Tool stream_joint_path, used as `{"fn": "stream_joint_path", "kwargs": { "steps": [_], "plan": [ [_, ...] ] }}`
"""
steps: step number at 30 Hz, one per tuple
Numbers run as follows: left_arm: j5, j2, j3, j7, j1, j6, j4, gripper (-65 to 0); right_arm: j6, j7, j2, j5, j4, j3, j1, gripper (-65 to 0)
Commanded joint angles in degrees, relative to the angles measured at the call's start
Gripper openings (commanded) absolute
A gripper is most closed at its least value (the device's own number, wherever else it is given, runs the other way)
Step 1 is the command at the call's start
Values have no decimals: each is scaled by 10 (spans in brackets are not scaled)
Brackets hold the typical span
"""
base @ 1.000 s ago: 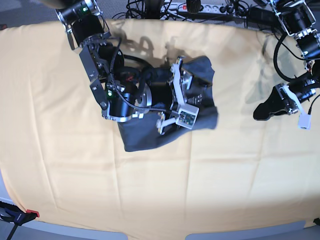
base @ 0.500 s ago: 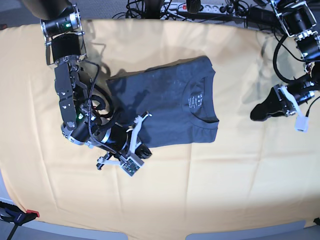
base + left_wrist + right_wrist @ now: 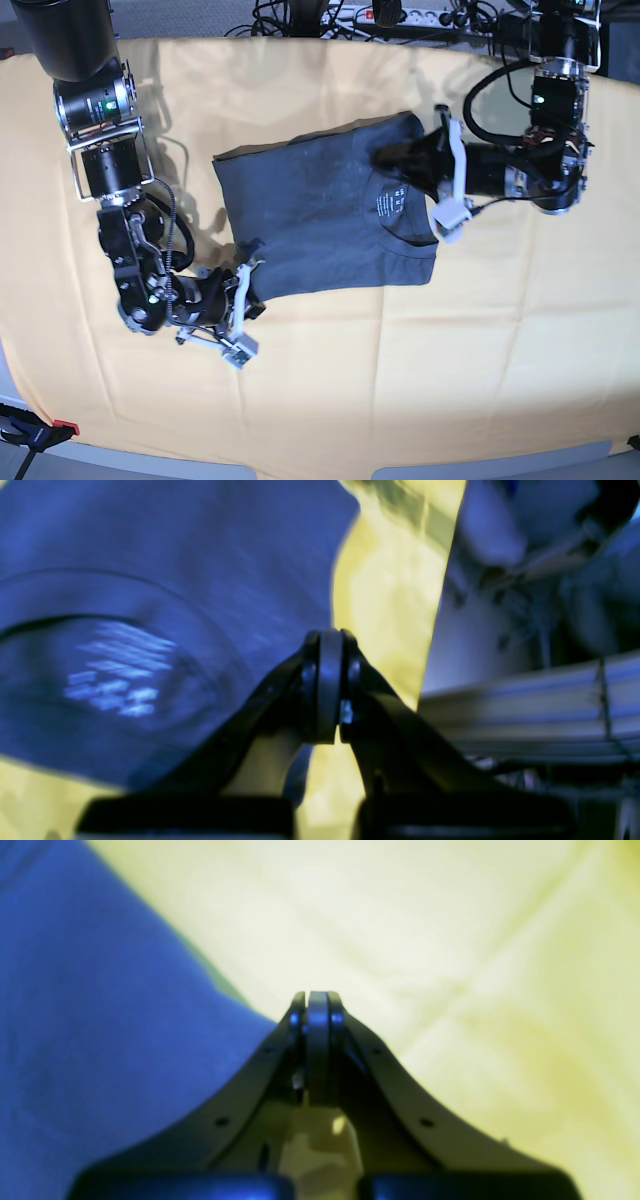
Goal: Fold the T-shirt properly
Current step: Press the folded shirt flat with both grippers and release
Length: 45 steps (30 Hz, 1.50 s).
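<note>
On the left of the base view the right tool sits low over the table at the lower left corner of the T-shirt, its jaws pressed together; its own wrist camera shows the closed tips pinching the shirt's corner where dark cloth meets the yellow-orange cloth. The T-shirt lies near the middle of the table, already doubled into a rough rectangle with the round ribbed collar and the small printed neck label facing up toward its right side. It is a plain dark slate blue-grey, fairly flat, with its upper edge slanting and a slight ripple at the lower left corner. Farther right, the left tool reaches in over the collar end, clenched on nothing, with the label blurred in its wrist view. Judging by this, a further fold is being set up: the next move calls for the left tool to open and pinch an edge too, and both to carry the cloth across evenly without dragging the layers beneath.
</note>
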Motion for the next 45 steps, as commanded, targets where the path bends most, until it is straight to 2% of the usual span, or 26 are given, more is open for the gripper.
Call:
{"fn": "stream_joint_path", "kwargs": {
  "steps": [1, 4, 8, 15, 21, 24, 27, 31, 35, 37, 39, 43, 45],
  "plan": [
    [5, -5, 14, -6, -8, -3, 13, -650, 6, 9, 0, 9, -1, -11, 22, -650],
    [71, -6, 66, -6, -8, -3, 14, -650, 13, 10, 1, 8, -8, -50, 28, -650],
    [153, -8, 110, -14, -6, -3, 13, -650, 19, 10, 2, 8, -8, -64, 28, -650],
    [330, -58, 145, -156, -7, -3, -13, -650, 19, -8, 14, 17, -8, -64, 26, -650],
    [432, -91, 145, -231, -23, -3, -13, -650, 28, -77, 55, 141, 31, -64, 9, -650],
    [484, -99, 144, -290, -23, 6, -19, -650, 9, -77, 88, 185, 94, -64, -31, -650],
    [546, -98, 145, -402, -32, 12, -61, -650, -15, -76, 111, 192, 166, -64, -84, -650],
    [624, -92, 145, -568, -56, 4, -161, -650, -49, -76, 130, 157, 267, -55, -173, -650],
    [698, -67, 145, -669, -105, 2, -281, -650, -86, -74, 130, 110, 349, -25, -274, -650],
    [715, -51, 145, -705, -141, 3, -336, -650, -94, -72, 128, 103, 389, -7, -320, -650],
    [719, -35, 145, -725, -175, 2, -376, -650, -109, -72, 122, 71, 431, 14, -369, -650],
    [724, -3, 145, -728, -228, -3, -395, -650, -167, -56, 92, -6, 490, 66, -460, -650],
    [727, 2, 145, -726, -255, -3, -395, -650, -207, -52, 76, -48, 511, 90, -485, -650]
  ]
}}
